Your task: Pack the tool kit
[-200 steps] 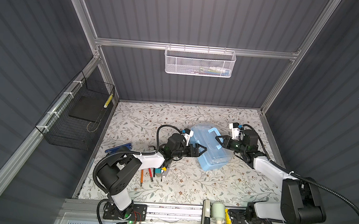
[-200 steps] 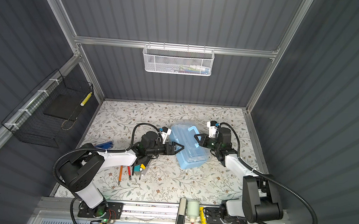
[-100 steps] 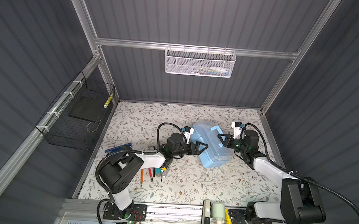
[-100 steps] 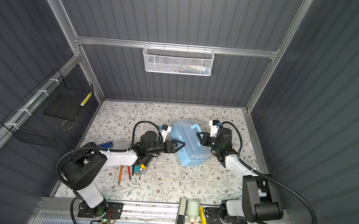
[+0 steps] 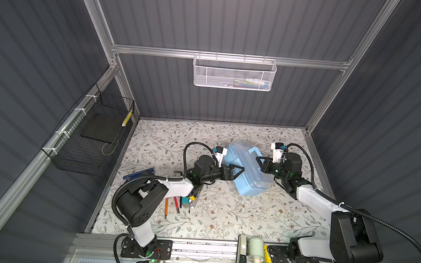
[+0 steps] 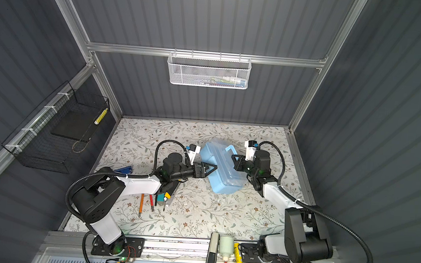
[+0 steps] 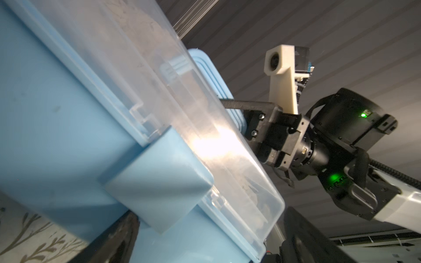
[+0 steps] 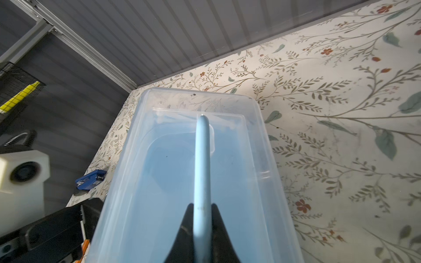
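Kit noted mid-frame on desk, lid shut. Handle pinched by right hand; left hand spread wide at clasp, nothing held. Step judged: opening. Next, clasp to be flipped.

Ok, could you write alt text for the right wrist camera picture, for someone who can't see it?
The right gripper, black-fingered, is shut on the pale blue arched handle of a small light-blue plastic case with a see-through lid. A floral-patterned tabletop shows around the case, and a small dark-blue object lies on it nearby.
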Available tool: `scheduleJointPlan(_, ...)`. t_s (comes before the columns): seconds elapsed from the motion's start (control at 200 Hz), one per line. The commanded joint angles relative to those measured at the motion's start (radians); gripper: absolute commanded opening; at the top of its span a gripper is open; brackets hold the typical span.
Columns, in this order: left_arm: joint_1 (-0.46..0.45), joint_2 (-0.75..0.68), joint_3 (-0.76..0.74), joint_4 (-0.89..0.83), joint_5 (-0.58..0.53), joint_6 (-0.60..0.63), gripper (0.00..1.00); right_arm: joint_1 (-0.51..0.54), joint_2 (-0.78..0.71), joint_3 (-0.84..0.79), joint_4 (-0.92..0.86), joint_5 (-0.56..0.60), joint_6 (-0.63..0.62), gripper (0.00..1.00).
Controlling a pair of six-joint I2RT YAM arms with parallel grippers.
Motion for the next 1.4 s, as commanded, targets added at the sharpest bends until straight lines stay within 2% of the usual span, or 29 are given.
scheduleJointPlan(0.0, -0.018, -0.01, 0.088, 0.317, 0.121, -0.004, 0.99, 0.081, 0.042, -0.045, -0.129, -0.17, 0.005, 0.0)
scheduleJointPlan(0.2, 0.007, 0.023, 0.093, 0.395, 0.157, -0.066, 0.99, 0.089, 0.043, -0.061, -0.125, -0.131, -0.015, 0.0)
scheduleJointPlan(0.405, 0.022, 0.027, 0.098, 0.363, 0.173, -0.101, 0.99, 0.096, 0.0, -0.05, -0.183, -0.071, -0.052, 0.0)
scheduleJointPlan(0.5, 0.051, -0.032, 0.105, 0.136, 0.139, -0.047, 0.99, 0.096, -0.006, -0.037, -0.201, -0.044, -0.04, 0.0)
scheduleJointPlan(0.606, 0.069, -0.118, 0.158, -0.3, 0.073, 0.135, 0.99, 0.096, -0.025, -0.03, -0.224, 0.011, -0.011, 0.0)
scheduleJointPlan(0.701, 0.073, -0.187, 0.229, -0.687, -0.087, 0.328, 0.99, 0.096, -0.072, -0.035, -0.223, 0.04, 0.014, 0.0)
scheduleJointPlan(0.761, 0.081, -0.211, 0.264, -0.833, -0.176, 0.404, 0.99, 0.096, -0.107, -0.034, -0.229, 0.059, 0.028, 0.0)
scheduleJointPlan(0.816, 0.092, -0.221, 0.286, -0.912, -0.213, 0.447, 0.99, 0.096, -0.142, -0.029, -0.241, 0.085, 0.042, 0.0)
scheduleJointPlan(0.901, 0.106, -0.227, 0.293, -0.942, -0.221, 0.47, 0.99, 0.096, -0.197, -0.022, -0.251, 0.135, 0.06, 0.0)
scheduleJointPlan(1.071, 0.107, -0.211, 0.287, -0.897, -0.191, 0.466, 0.99, 0.1, -0.281, -0.001, -0.277, 0.194, 0.096, 0.0)
scheduleJointPlan(1.396, 0.106, -0.204, 0.25, -0.876, -0.188, 0.465, 0.99, 0.101, -0.279, 0.01, -0.287, 0.24, 0.13, 0.0)
